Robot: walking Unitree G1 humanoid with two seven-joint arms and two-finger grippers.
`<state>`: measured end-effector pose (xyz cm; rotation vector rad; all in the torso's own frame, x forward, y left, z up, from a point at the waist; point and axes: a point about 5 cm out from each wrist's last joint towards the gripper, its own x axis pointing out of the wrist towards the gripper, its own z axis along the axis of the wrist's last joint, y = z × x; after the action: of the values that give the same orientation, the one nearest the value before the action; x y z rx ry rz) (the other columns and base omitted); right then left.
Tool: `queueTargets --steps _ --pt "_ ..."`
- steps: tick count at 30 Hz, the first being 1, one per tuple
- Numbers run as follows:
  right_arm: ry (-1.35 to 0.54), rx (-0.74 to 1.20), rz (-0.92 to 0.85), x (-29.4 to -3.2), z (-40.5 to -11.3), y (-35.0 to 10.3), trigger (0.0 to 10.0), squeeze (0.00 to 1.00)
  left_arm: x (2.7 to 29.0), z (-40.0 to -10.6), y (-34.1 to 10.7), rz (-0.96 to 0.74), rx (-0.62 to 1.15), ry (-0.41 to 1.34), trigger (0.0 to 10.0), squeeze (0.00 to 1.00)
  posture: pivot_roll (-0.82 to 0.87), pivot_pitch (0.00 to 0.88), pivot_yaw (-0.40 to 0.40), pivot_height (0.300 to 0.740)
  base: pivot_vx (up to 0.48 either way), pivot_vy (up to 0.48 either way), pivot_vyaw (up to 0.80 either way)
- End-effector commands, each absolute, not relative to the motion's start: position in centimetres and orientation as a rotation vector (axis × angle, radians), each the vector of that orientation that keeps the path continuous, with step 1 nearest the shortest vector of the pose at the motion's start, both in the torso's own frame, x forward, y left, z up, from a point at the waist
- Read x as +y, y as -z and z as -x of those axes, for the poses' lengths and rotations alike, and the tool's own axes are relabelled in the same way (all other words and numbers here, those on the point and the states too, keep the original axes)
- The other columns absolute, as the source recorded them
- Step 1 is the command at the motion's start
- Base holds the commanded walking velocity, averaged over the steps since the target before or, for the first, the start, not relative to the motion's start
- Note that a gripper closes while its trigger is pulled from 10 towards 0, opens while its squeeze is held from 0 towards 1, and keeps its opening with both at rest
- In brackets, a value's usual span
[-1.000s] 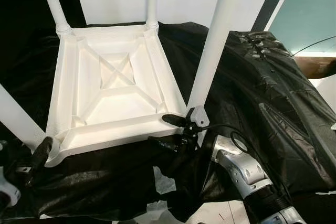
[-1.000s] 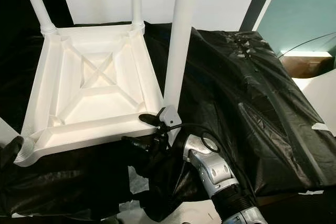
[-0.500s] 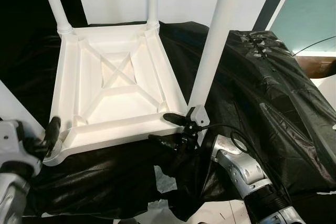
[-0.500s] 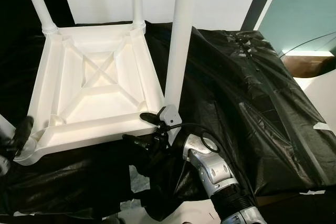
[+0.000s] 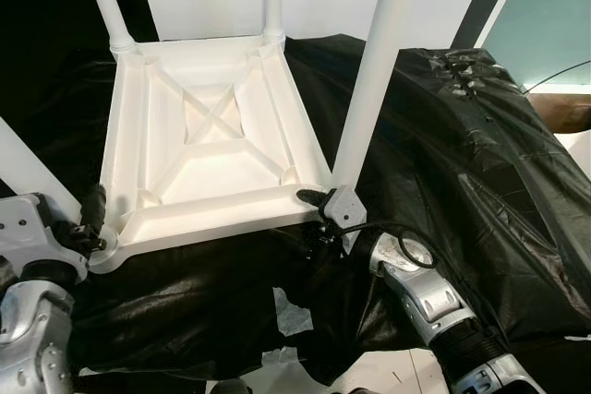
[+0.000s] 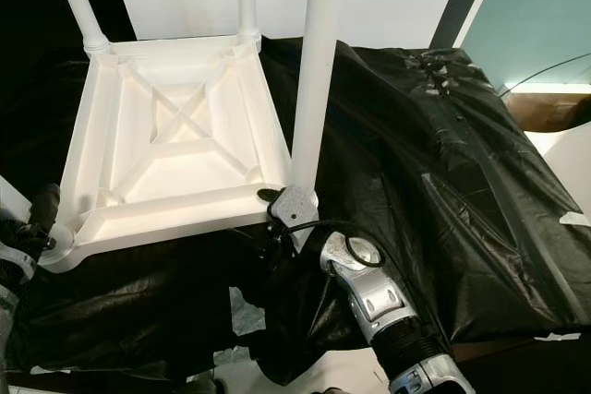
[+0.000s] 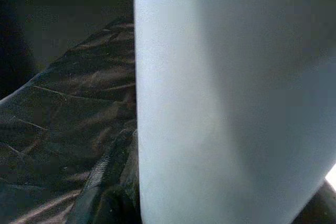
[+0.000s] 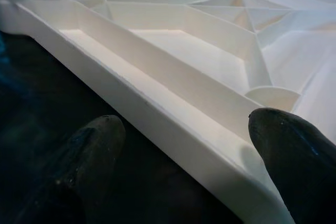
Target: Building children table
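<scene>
At about 8 o'clock in the left eye view the left gripper (image 5: 92,214) sits at the near-left corner of the upturned white table (image 5: 208,149), beside the near-left leg (image 5: 32,182); its wrist view is pressed up against that white leg, and I cannot tell how far its fingers are parted or whether they hold anything. The table lies upside down on black plastic sheeting (image 5: 462,136), its ribbed underside facing up at the centre, with two far legs at 11 and 12 o'clock. At 5 o'clock the right gripper (image 5: 319,214) straddles the table's near-right corner, fingers spread wide, one finger (image 8: 289,150) inside the rim and the other below it, clamping nothing yet, right at the foot of the near-right leg (image 5: 374,71). All four legs look seated, so this reads as steadying or preparing to turn the table. Next would be turning the table on the sheeting with both grippers along its near side.
</scene>
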<state>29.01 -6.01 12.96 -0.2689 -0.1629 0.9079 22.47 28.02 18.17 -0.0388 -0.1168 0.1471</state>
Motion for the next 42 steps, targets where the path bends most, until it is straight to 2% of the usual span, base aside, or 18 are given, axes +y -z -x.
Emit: queueTargets --steps 1,3,4,5,8,12,13,15,16,17,18,21,22,24,25,26,27,42 --pt "-0.904 -0.188 0.330 -5.8 -29.0 -13.0 10.0 0.00 27.6 -23.0 -17.8 0.107 -0.117 -0.174 2.9 0.00 0.17 0.101 -0.050 0.740 0.000 0.000 0.00" --pt "-0.904 -0.188 0.330 -5.8 -29.0 -13.0 10.0 0.00 27.6 -23.0 -17.8 0.107 -0.117 -0.174 2.9 0.00 0.17 0.101 -0.050 0.740 0.000 0.000 0.00" --pt "-0.900 -0.212 0.385 -5.6 -29.0 -13.1 10.0 0.00 27.0 -23.2 -17.7 0.113 -0.113 -0.157 10.0 0.00 0.16 0.098 -0.049 0.740 0.000 0.000 0.00" --pt "-0.900 -0.212 0.385 -5.6 -29.0 -13.1 10.0 0.00 27.0 -23.2 -17.7 0.113 -0.113 -0.157 10.0 0.00 0.16 0.098 -0.049 0.740 0.000 0.000 0.00" --pt "-0.883 -0.274 0.619 -5.4 -29.1 -12.7 10.0 0.00 25.6 -23.7 -17.7 0.150 -0.123 -0.114 10.0 0.00 0.15 0.093 -0.045 0.740 0.000 0.000 0.00" --pt "-0.880 -0.311 0.735 -5.3 -29.1 -12.4 10.0 0.00 24.8 -24.0 -17.8 0.168 -0.135 -0.089 10.0 0.00 0.15 0.092 -0.045 0.740 0.000 0.000 0.00" --pt "-0.872 -0.319 0.794 -5.1 -29.3 -12.1 10.0 0.00 23.8 -24.3 -18.0 0.184 -0.150 -0.061 1.7 0.00 0.15 0.090 -0.044 0.740 0.000 0.000 0.00" --pt "-0.875 -0.327 0.822 -4.9 -29.3 -12.0 10.0 0.00 23.5 -24.4 -18.1 0.190 -0.156 -0.050 1.7 0.00 0.15 0.090 -0.044 0.740 0.000 0.000 0.00" --pt "-0.868 -0.332 0.868 -4.9 -29.4 -11.8 10.0 0.00 23.1 -24.5 -18.1 0.197 -0.162 -0.039 0.0 0.00 0.15 0.091 -0.046 0.740 0.000 0.000 0.00" --pt "-0.862 -0.341 0.903 -4.8 -29.5 -11.6 10.0 0.00 22.8 -24.5 -18.2 0.202 -0.166 -0.032 0.0 0.00 0.15 0.091 -0.046 0.740 0.000 0.000 0.00" --pt "-0.862 -0.346 0.926 -4.8 -29.6 -11.5 10.0 0.00 22.8 -24.6 -18.3 0.220 -0.170 -0.041 0.5 0.00 0.15 0.091 -0.046 0.740 0.000 0.000 0.00" --pt "-0.861 -0.349 0.937 -4.7 -29.6 -11.5 10.0 0.00 22.7 -24.7 -18.4 0.233 -0.173 -0.048 0.0 0.00 0.15 0.091 -0.046 0.740 0.000 0.000 0.00" --pt "-0.836 -0.365 0.976 -4.7 -29.9 -11.5 10.0 0.00 22.5 -24.7 -18.6 0.254 -0.182 -0.045 3.3 0.00 0.15 0.090 -0.049 0.740 0.000 0.000 0.00" --pt "-0.817 -0.378 1.005 -4.7 -30.1 -11.5 10.0 0.00 22.4 -24.7 -18.7 0.267 -0.188 -0.041 3.3 0.00 0.15 0.090 -0.048 0.740 0.000 0.000 0.00" --pt "-0.790 -0.391 1.040 -4.8 -30.4 -11.6 10.0 0.00 22.1 -24.7 -18.8 0.280 -0.193 -0.032 7.6 0.00 0.15 0.089 -0.049 0.740 0.000 0.000 0.00" --pt "-0.790 -0.391 1.040 -4.8 -30.4 -11.6 10.0 0.00 22.1 -24.7 -18.8 0.280 -0.193 -0.032 7.6 0.00 0.15 0.089 -0.049 0.740 0.000 0.000 0.00" --pt "-0.756 -0.410 1.086 -4.8 -30.8 -11.6 10.0 0.00 21.8 -24.6 -18.9 0.287 -0.196 -0.008 10.0 0.00 0.15 0.089 -0.049 0.740 0.000 0.000 0.00" --pt "-0.504 -0.566 1.394 -4.8 -34.2 -12.8 10.0 0.00 19.9 -23.3 -19.4 0.236 -0.179 0.147 10.0 0.00 0.16 0.095 -0.058 0.740 0.000 0.000 0.00"
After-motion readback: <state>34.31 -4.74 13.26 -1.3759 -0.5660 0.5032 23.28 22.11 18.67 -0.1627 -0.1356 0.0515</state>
